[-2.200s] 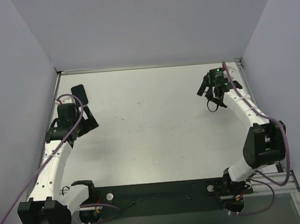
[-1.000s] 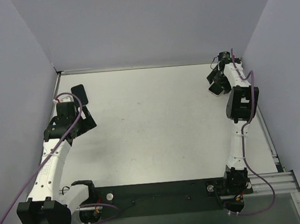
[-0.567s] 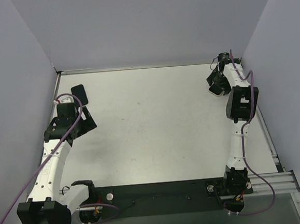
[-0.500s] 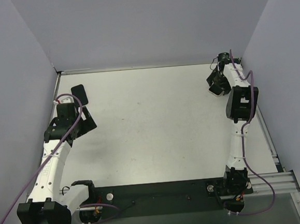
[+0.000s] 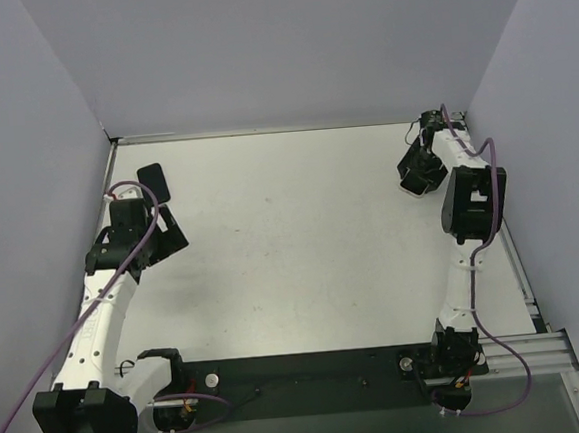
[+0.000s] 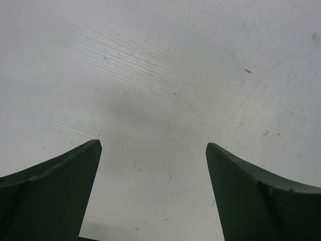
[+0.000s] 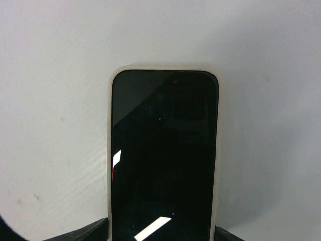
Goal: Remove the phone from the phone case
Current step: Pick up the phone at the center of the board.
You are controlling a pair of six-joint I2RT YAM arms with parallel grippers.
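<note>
The black phone [image 7: 163,160] in a cream soft case [image 7: 110,150] lies far right on the desk [image 7: 50,75]. The right claw [image 7: 161,229] flanks it, grip unclear; the left claw [image 6: 153,145] is apart. Squeezing the case could trap the phone.

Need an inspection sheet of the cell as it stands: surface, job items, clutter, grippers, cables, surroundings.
Surface: white table, faint scratches and specks.
Job's things: phone, screen dark, seated in its pale case, at the far right corner; partly hidden under the gripper in the top view.
Clutter: one dark flat object at the far left, beside the left arm; cannot tell what it is.
Grippers: left gripper open, nothing between its fingers; right gripper straddles the phone's near end, contact unclear.
Cables: purple cables run along both arms; no snag seen.
Surroundings: plain grey walls on three sides; black base rail at the near edge.
</note>
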